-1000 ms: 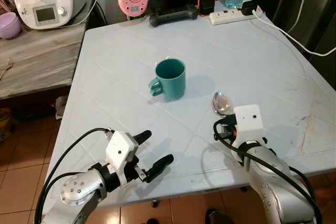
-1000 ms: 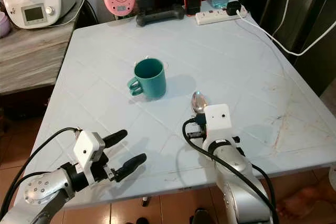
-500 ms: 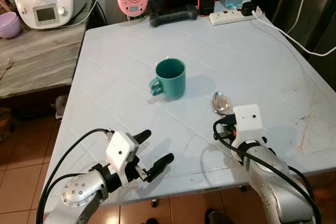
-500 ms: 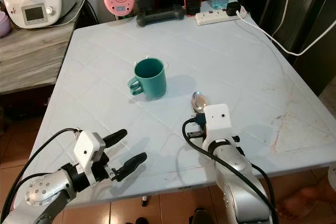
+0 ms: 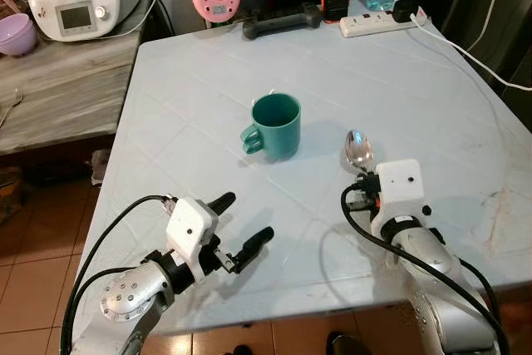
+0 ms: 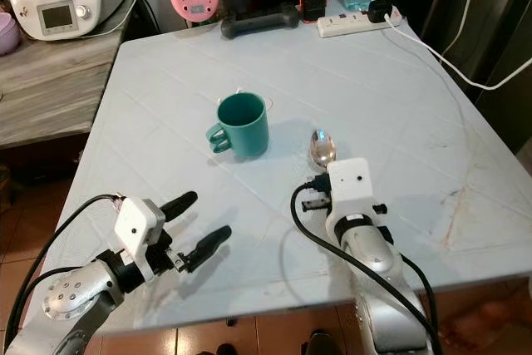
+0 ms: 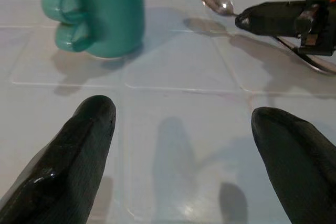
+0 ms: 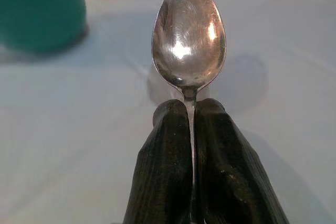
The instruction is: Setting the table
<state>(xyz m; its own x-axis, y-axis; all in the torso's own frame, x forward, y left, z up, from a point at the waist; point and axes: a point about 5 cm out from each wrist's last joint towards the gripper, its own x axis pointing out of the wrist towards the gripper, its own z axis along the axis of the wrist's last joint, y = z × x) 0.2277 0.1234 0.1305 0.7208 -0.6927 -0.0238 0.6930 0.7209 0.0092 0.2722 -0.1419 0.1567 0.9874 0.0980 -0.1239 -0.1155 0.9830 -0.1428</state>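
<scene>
Steel spoon (image 8: 189, 38) pinched in right end effector (image 8: 191, 109) beside teal mug (image 5: 277, 125).

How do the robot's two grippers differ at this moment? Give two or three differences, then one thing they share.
The left gripper is open, fingers spread wide; the right gripper is shut on the spoon. The left gripper holds nothing; the right gripper holds the spoon by its handle, bowl forward. The left gripper sits near the table's front edge; the right gripper is right of the green mug. Both have two black fingers.
</scene>
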